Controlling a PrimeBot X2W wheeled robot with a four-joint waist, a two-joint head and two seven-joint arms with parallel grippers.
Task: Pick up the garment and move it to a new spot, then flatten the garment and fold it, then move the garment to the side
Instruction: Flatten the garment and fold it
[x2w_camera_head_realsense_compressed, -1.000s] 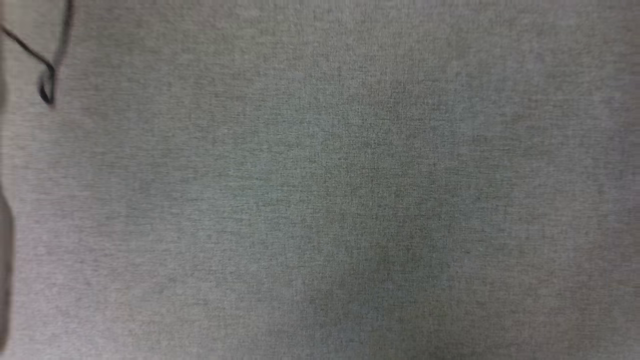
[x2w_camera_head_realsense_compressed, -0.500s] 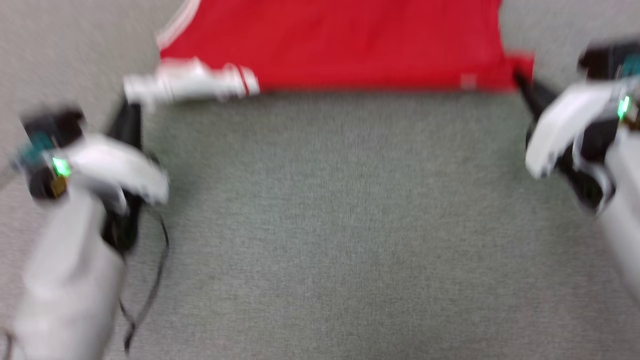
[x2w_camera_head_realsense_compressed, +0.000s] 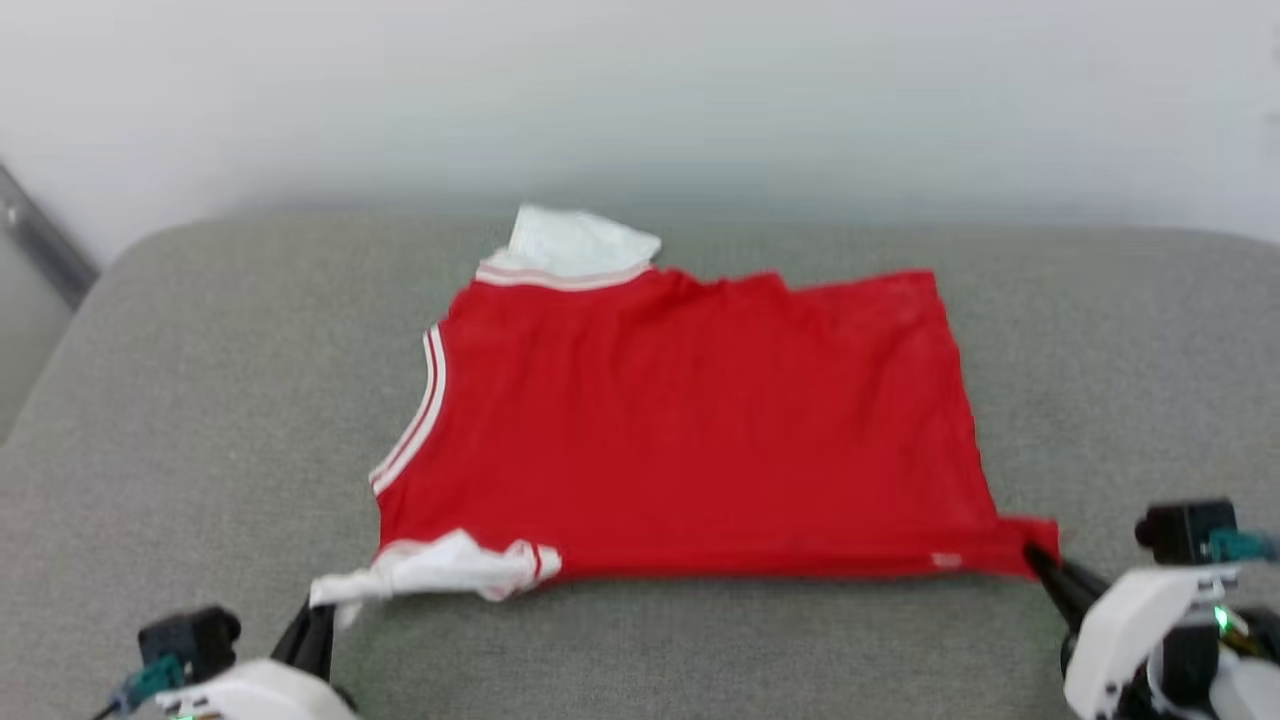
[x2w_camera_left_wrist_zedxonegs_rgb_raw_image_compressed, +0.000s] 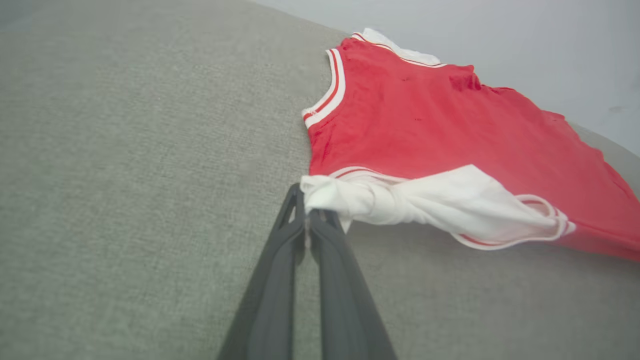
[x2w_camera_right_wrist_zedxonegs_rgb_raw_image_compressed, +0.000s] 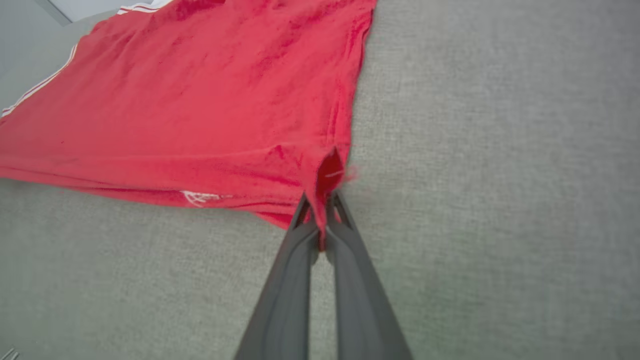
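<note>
**Both grippers clamped on the garment's near edge**

Left gripper (x2w_camera_left_wrist_zedxonegs_rgb_raw_image_compressed: 306, 220): jaws closed, tips pinching the bunched end of the white near sleeve (x2w_camera_left_wrist_zedxonegs_rgb_raw_image_compressed: 430, 200).

Right gripper (x2w_camera_right_wrist_zedxonegs_rgb_raw_image_compressed: 322, 212): jaws closed, tips pinching the red hem corner (x2w_camera_right_wrist_zedxonegs_rgb_raw_image_compressed: 327, 172), which stands up in a small fold between them.

The two grip points sit at opposite ends of the garment's near edge, one at each lower corner of the head view.

The garment (x2w_camera_head_realsense_compressed: 680, 430) lies spread on the grey surface (x2w_camera_head_realsense_compressed: 200, 420), roughly centred, plain red side up. Its curved striped trim (x2w_camera_head_realsense_compressed: 410, 430) faces the robot's left and its hem faces the right. The far sleeve (x2w_camera_head_realsense_compressed: 575, 245) projects white past the far edge.

A pale wall (x2w_camera_head_realsense_compressed: 640, 100) stands behind the surface.
</note>
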